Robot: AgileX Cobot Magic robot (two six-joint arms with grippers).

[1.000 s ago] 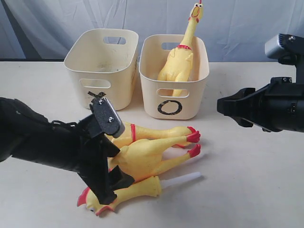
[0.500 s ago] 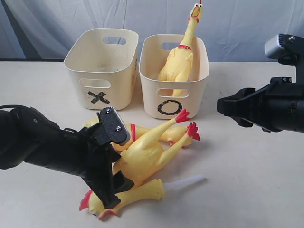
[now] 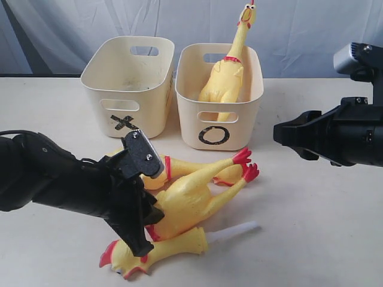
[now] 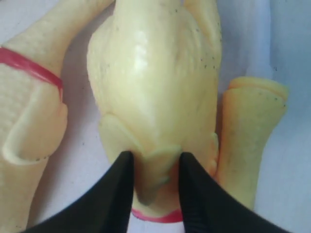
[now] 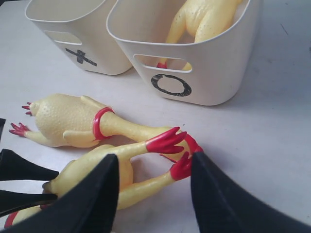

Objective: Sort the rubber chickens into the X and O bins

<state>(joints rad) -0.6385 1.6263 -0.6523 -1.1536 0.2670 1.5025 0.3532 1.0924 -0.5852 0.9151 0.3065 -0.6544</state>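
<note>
My left gripper (image 3: 148, 224) (image 4: 154, 165) is shut on the middle rubber chicken (image 3: 185, 200) (image 4: 155, 82), pinching it near its red neck band, with the legs tilted up off the table. A second chicken (image 3: 179, 167) (image 5: 73, 119) lies behind it. The head-and-neck piece (image 3: 161, 248) (image 4: 248, 131) with its white tube (image 3: 233, 232) lies in front. Another chicken (image 3: 224, 72) (image 5: 204, 14) stands in the O bin (image 3: 218, 134) (image 5: 223, 73). No chicken shows in the X bin (image 3: 128, 89) (image 5: 73, 29). My right gripper (image 3: 284, 134) (image 5: 153, 156) hangs open at the right, holding nothing.
The two bins stand side by side at the back of the pale table (image 3: 311, 227), before a grey-blue cloth backdrop (image 3: 311, 30). The left arm's black body (image 3: 54, 179) lies low across the front left.
My left gripper has closed on the middle chicken, with its legs up off the table and the X mark uncovered. The right arm has not moved.
</note>
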